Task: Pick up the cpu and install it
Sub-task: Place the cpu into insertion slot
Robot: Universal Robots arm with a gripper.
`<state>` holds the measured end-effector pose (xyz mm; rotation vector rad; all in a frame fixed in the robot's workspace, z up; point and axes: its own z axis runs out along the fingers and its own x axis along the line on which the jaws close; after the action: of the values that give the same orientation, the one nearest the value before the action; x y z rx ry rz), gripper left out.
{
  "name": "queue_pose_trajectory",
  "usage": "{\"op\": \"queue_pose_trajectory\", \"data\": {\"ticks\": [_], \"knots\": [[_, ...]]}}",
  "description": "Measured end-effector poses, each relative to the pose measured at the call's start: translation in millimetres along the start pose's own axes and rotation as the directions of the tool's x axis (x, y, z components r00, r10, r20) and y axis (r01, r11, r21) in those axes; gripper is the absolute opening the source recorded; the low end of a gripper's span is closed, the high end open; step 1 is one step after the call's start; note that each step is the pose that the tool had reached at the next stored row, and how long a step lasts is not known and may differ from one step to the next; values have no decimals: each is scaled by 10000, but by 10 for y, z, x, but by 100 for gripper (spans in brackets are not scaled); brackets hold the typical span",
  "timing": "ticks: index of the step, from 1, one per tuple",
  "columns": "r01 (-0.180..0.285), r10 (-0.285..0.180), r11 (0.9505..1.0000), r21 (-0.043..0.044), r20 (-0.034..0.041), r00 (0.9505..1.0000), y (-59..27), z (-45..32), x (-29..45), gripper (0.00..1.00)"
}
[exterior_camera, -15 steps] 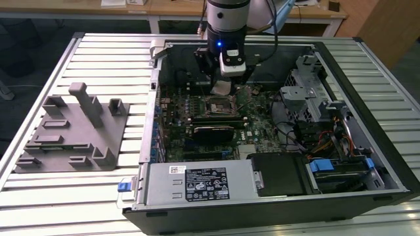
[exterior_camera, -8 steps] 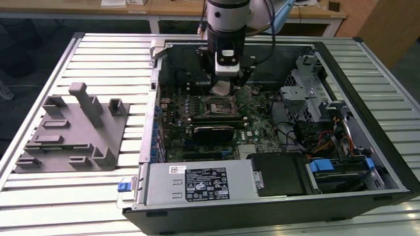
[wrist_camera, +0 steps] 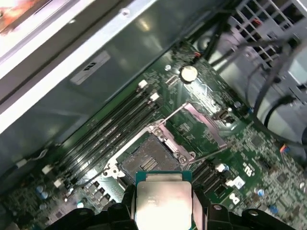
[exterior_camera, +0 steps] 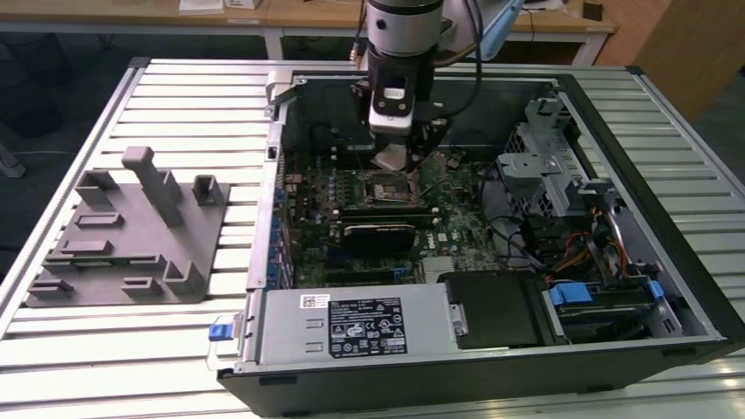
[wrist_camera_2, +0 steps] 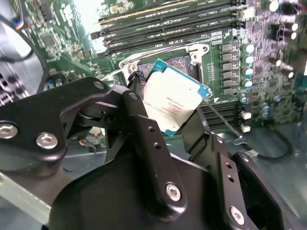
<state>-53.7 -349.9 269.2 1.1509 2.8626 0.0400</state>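
In the exterior view, in the upper centre of the frame, we see the arm reaching down into the open computer case (exterior_camera: 686, 288), its gripper (exterior_camera: 393, 157) closed on the cpu (exterior_camera: 393, 160). The chip hangs just above the board, near the far edge of the silver-framed socket (exterior_camera: 386, 186). The grey fixture block (exterior_camera: 128, 236) sits on the slatted table (exterior_camera: 70, 367), well apart at the exterior view's left.

In the second wrist view, we see the gripper (wrist_camera_2: 169, 115) with its two black fingers (wrist_camera_2: 144, 124) pinching opposite edges of the cpu (wrist_camera_2: 173, 103), pale top towards the camera. The open socket (wrist_camera_2: 165, 62) lies beyond it, beside the memory slots (wrist_camera_2: 168, 28).

In the first wrist view, the cpu (wrist_camera: 164, 201) sits in the gripper (wrist_camera: 164, 213), near the bare socket (wrist_camera: 146, 163), whose retention frame (wrist_camera: 204, 124) is swung open.

We judge the step in hand to be bringing the chip over the socket. It calls for a level chip, edges squared to the frame, and a straight descent with no sliding across the contacts
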Motion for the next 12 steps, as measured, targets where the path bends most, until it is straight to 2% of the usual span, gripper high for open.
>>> {"op": "queue_pose_trajectory", "data": {"ticks": [3,6,9,12], "knots": [[-539,539,9985,22,25,9985,0,1,0,55],[-1092,1091,9940,44,52,9940,0,2,0,55],[-1624,1624,9867,63,79,9867,0,3,0,55],[-2154,2153,9765,82,107,9765,0,5,0,55]]}}
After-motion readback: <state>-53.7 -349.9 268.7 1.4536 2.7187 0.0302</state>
